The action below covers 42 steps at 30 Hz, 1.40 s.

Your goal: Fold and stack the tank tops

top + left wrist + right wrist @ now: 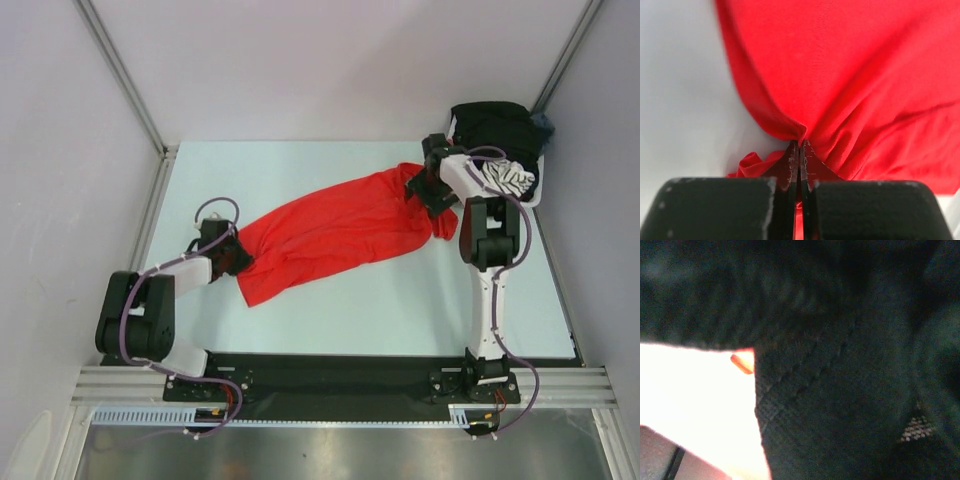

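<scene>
On the table [400, 310], left tool [800, 144] pinches red tank top [330, 235] at its edge.

red tank top [330, 232] stretched across the middle, basket [538, 190] filling far right corner, open table [400, 310] in front

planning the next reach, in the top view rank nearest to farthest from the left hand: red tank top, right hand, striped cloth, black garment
1. red tank top, its near left end pinched in the left hand
2. right hand, at the top's far right end
3. striped cloth and black garment, far right corner: too close to call
</scene>
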Available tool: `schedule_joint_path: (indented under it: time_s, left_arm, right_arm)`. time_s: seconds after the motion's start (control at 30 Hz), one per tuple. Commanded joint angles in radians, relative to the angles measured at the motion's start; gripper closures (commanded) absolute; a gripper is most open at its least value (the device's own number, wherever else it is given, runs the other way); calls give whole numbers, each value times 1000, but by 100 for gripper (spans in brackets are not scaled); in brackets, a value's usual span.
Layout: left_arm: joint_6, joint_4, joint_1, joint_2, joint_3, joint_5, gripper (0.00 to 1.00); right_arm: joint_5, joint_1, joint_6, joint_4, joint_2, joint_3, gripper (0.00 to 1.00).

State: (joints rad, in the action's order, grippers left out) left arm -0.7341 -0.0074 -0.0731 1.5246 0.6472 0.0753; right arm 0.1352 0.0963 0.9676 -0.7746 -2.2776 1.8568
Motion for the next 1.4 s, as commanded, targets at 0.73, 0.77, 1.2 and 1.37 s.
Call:
schedule_joint_path:
  time_s: [0.73,0.77,1.2,1.37]
  left_arm:
    - [-30,-163,-162,-238,-101,-54,100]
    - [-28,-164,-162,-239,-97,-48,100]
    - [-1,-183,-151,-255,-92,-58,100]
    - [18,-172,-93,-239,-77,-25,100]
  right_arm:
    - [-42,-283,-193,503,233,-461,5]
    - [13,-283,-185,468,260,-473,4]
    - [95,-176,-136,400,412,-585,0]
    - [144,-115,-41,500,584,-801,1]
